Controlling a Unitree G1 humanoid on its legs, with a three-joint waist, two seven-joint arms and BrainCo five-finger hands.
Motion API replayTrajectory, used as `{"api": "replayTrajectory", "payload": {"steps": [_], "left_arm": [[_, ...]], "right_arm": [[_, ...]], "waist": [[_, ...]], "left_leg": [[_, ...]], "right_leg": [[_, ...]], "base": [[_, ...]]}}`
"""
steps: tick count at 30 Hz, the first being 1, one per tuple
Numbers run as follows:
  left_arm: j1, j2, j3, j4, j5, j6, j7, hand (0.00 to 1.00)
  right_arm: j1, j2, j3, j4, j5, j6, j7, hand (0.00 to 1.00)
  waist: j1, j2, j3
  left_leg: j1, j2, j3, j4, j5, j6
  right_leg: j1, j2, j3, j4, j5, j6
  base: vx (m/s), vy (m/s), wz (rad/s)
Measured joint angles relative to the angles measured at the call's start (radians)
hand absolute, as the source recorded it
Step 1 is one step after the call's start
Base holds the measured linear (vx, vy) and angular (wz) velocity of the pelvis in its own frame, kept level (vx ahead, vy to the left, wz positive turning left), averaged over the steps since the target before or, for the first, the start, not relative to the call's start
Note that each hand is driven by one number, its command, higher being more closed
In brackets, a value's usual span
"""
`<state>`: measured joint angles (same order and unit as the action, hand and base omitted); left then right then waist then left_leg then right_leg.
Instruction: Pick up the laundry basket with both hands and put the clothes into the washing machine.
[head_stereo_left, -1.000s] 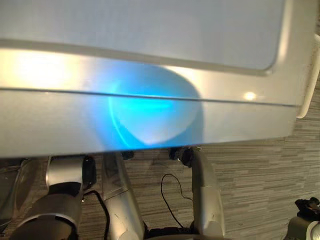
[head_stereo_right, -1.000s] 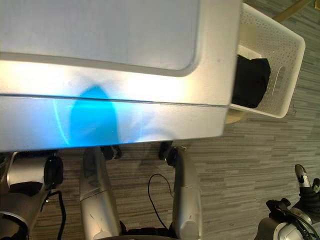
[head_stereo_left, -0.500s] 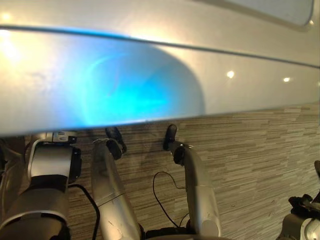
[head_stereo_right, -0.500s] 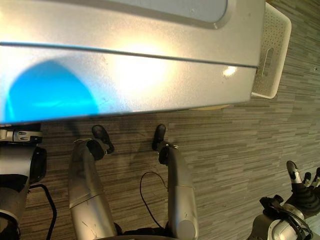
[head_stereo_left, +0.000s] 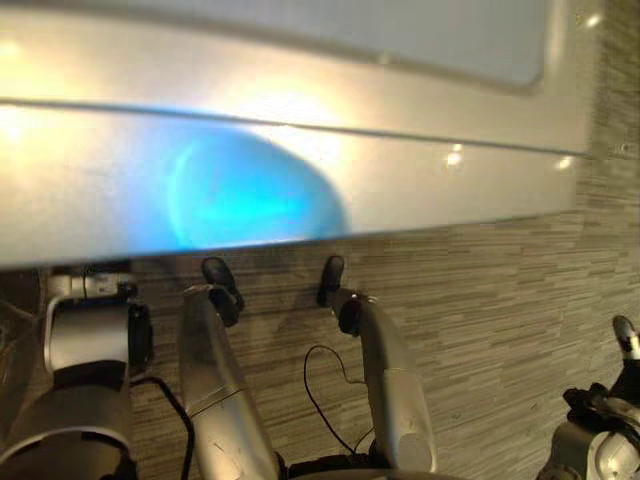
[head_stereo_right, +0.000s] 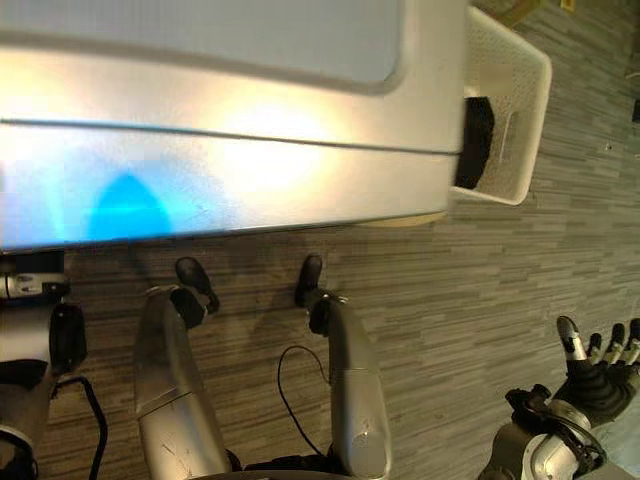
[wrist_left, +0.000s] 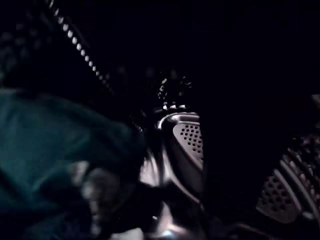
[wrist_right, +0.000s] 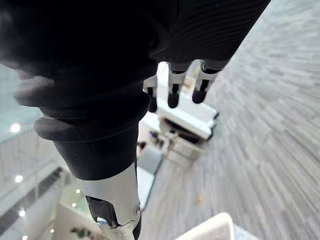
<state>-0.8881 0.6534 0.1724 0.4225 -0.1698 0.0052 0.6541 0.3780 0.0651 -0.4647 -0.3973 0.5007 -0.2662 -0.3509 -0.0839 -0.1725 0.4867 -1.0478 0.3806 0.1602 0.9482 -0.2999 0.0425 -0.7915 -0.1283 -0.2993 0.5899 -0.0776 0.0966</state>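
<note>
Laundry basket of white perforated plastic (head_stereo_right: 510, 120) stands just beside the right side of the silver-grey washing machine (head_stereo_right: 250, 150), with a dark garment (head_stereo_right: 478, 140) lying in it and no hand on it. We judge that loading is under way, piece by piece. The left arm (head_stereo_left: 88, 335) reaches in beneath the machine's front edge. Its wrist view looks into a dark, perforated steel drum (wrist_left: 192, 140) with a teal cloth (wrist_left: 50, 145) close in front. Whether the left hand grips that cloth we cannot tell. The right hand (head_stereo_right: 598, 365) hangs low at the robot's right, well apart from the basket, spread wide and holding nothing.

Next, we think, the left arm must come clear of the drum. The robot must then turn toward the basket, either to fetch the dark garment or to take the basket by both sides.

Underfoot is a grey plank floor with fine stripes (head_stereo_right: 480, 300). The room is bright: ceiling lights glint on the machine's top, and white furniture (wrist_right: 187, 112) stands further off.
</note>
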Motion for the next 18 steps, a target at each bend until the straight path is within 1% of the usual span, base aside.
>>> {"api": "replayTrajectory", "payload": {"steps": [1,2,3,4,5,6,7,9,10,11,12,13,14,15,16,18], "left_arm": [[0.029,-0.003,0.013,0.0,0.017,0.009,-0.001,0.0],[0.111,-0.03,0.041,0.0,0.035,0.015,-0.024,0.0],[0.146,-0.048,0.049,0.0,0.038,0.017,-0.039,0.0],[0.217,-0.106,0.071,-0.006,0.05,0.021,-0.066,0.0],[0.279,-0.147,0.079,-0.018,0.064,0.026,-0.081,0.0],[0.367,-0.197,0.1,-0.018,0.07,0.042,-0.112,0.0],[0.403,-0.23,0.104,-0.023,0.07,0.044,-0.127,0.0],[0.527,-0.354,0.104,-0.03,0.068,0.051,-0.194,0.0],[0.566,-0.382,0.105,-0.042,0.065,0.053,-0.206,0.0],[0.632,-0.428,0.107,-0.048,0.065,0.055,-0.222,0.0],[0.678,-0.449,0.106,-0.061,0.064,0.054,-0.234,0.0],[0.759,-0.497,0.102,-0.144,0.064,0.043,-0.266,0.0],[0.809,-0.559,0.107,-0.162,0.042,0.044,-0.284,0.0],[0.845,-0.583,0.111,-0.152,0.033,0.047,-0.285,0.0],[0.959,-0.631,0.102,-0.153,0.035,0.05,-0.305,0.0],[1.018,-0.65,0.102,-0.156,0.035,0.051,-0.305,0.0]], "right_arm": [[0.0,-0.003,0.0,0.01,0.0,-0.001,0.004,0.0],[0.0,-0.01,0.0,0.026,0.003,-0.001,0.004,0.0],[-0.002,-0.01,0.0,0.029,0.004,-0.001,0.004,0.0],[-0.005,-0.01,0.0,0.029,0.004,0.0,0.004,0.0],[-0.015,-0.01,0.0,0.03,0.003,0.001,0.004,0.0],[-0.033,-0.011,-0.006,0.03,0.002,0.003,0.006,0.0],[-0.035,-0.011,-0.013,0.03,0.002,0.003,0.005,0.0],[-0.054,-0.01,-0.046,0.03,-0.002,0.01,0.006,0.0],[-0.061,-0.01,-0.049,0.03,-0.002,0.011,0.007,0.0],[-0.063,-0.004,-0.054,0.034,-0.002,0.013,0.01,0.0],[-0.063,0.001,-0.058,0.037,-0.002,0.014,0.014,0.0],[-0.065,0.004,-0.078,0.037,-0.001,0.018,0.025,0.0],[-0.066,-0.001,-0.092,0.038,-0.001,0.023,0.026,0.0],[-0.066,-0.003,-0.092,0.038,-0.001,0.032,0.028,0.0],[-0.064,-0.002,-0.093,0.057,-0.001,0.05,0.028,0.0],[-0.064,0.002,-0.093,0.078,0.0,0.056,0.028,0.0]], "waist": [[-0.002,-0.005,0.0],[-0.002,-0.006,0.0],[0.004,-0.006,0.0],[0.018,-0.006,0.0],[0.02,-0.006,0.0],[0.015,-0.006,0.0],[0.019,-0.006,0.0],[0.046,-0.005,-0.001],[0.045,-0.002,-0.004],[0.045,0.011,-0.028],[0.047,0.013,-0.049],[0.056,0.014,-0.074],[0.075,0.058,-0.101],[0.076,0.076,-0.116],[0.076,0.114,-0.16],[0.079,0.123,-0.199]], "left_leg": [[0.023,-0.002,0.009,-0.016,0.003,-0.004],[0.08,-0.016,0.015,-0.047,0.009,-0.013],[0.109,-0.017,0.023,-0.059,0.009,-0.014],[0.176,-0.026,0.036,-0.084,0.013,-0.02],[0.231,-0.039,0.039,-0.11,0.016,-0.025],[0.301,-0.055,0.042,-0.143,0.019,-0.03],[0.333,-0.062,0.047,-0.156,0.019,-0.031],[0.478,-0.105,0.065,-0.227,0.02,-0.032],[0.511,-0.114,0.066,-0.241,0.02,-0.032],[0.545,-0.127,0.066,-0.259,0.02,-0.032],[0.562,-0.135,0.067,-0.269,0.02,-0.032],[0.605,-0.148,0.073,-0.277,0.02,-0.032],[0.644,-0.146,0.082,-0.295,0.022,-0.036],[0.672,-0.148,0.088,-0.313,0.025,-0.04],[0.768,-0.162,0.097,-0.395,0.035,-0.058],[0.828,-0.173,0.104,-0.456,0.045,-0.074]], "right_leg": [[0.014,-0.004,-0.001,-0.005,0.0,-0.001],[0.056,-0.013,-0.006,-0.008,-0.006,-0.01],[0.076,-0.016,-0.006,-0.009,-0.009,-0.015],[0.127,-0.025,-0.007,-0.009,-0.016,-0.025],[0.171,-0.035,-0.013,-0.01,-0.023,-0.034],[0.231,-0.049,-0.028,-0.01,-0.029,-0.042],[0.254,-0.055,-0.03,-0.008,-0.029,-0.043],[0.322,-0.102,-0.028,0.066,-0.03,-0.046],[0.327,-0.115,-0.025,0.095,-0.038,-0.049],[0.344,-0.119,-0.019,0.099,-0.085,-0.03],[0.356,-0.115,-0.021,0.07,-0.1,-0.024],[0.414,-0.114,-0.034,0.019,-0.126,-0.031],[0.469,-0.114,-0.04,-0.003,-0.127,-0.027],[0.491,-0.117,-0.05,-0.007,-0.127,-0.027],[0.557,-0.12,-0.057,-0.018,-0.127,-0.027],[0.572,-0.128,-0.056,0.01,-0.126,-0.029]], "base": [[0.11,-0.091,0.31],[0.13,-0.078,0.24],[0.19,-0.09,0.3],[0.21,-0.064,0.31],[0.22,-0.063,0.53],[0.26,-0.056,0.52],[0.29,-0.047,0.52],[0.31,-0.057,0.43],[0.25,-0.085,0.43],[0.2,-0.091,0.35],[0.26,-0.15,0.45],[0.28,-0.156,0.32],[0.27,-0.138,0.26],[0.37,-0.151,0.16],[0.26,-0.102,0.13],[0.3,-0.158,0.06]]}}
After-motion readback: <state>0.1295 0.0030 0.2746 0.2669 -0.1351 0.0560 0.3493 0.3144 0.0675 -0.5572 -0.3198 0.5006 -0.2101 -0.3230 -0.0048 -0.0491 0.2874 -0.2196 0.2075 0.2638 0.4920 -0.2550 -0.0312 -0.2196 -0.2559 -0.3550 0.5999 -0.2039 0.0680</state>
